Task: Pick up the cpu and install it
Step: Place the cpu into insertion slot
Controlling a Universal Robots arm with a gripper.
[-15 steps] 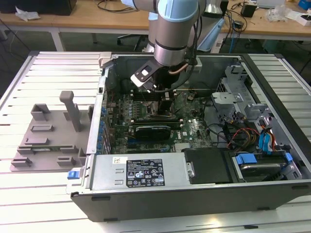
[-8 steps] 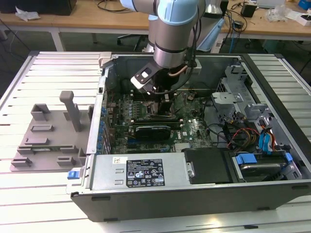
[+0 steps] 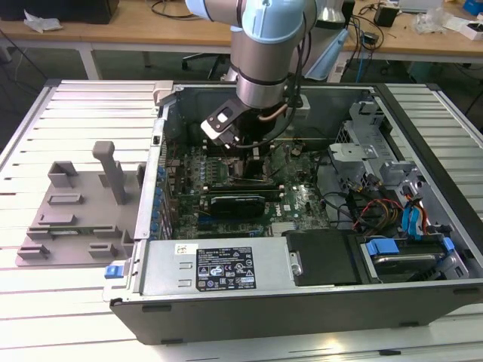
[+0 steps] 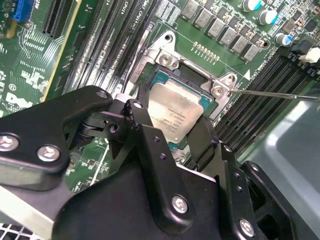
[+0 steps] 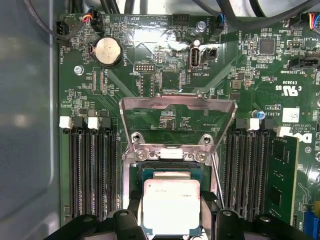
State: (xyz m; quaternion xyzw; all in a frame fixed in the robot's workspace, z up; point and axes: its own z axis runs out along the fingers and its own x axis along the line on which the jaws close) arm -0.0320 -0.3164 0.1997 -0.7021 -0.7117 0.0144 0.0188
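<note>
Robotics lab, open computer case (image 3: 264, 311) on slatted workbench (image 3: 75, 105), cable-strewn desks (image 3: 128, 29) behind

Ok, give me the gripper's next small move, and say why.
Probably a small straight descent, keeping the cpu level. The gripper is shut on its two sides, it hangs over the open socket, and the load plate stands raised out of the way; it doesn't look seated yet.

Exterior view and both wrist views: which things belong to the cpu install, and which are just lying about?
In the job:
cpu, in the gripper at the CPU socket
raised load plate
motherboard

Lying about:
grey fixture tray beside the computer case
coin cell battery
power supply
memory slots
</note>
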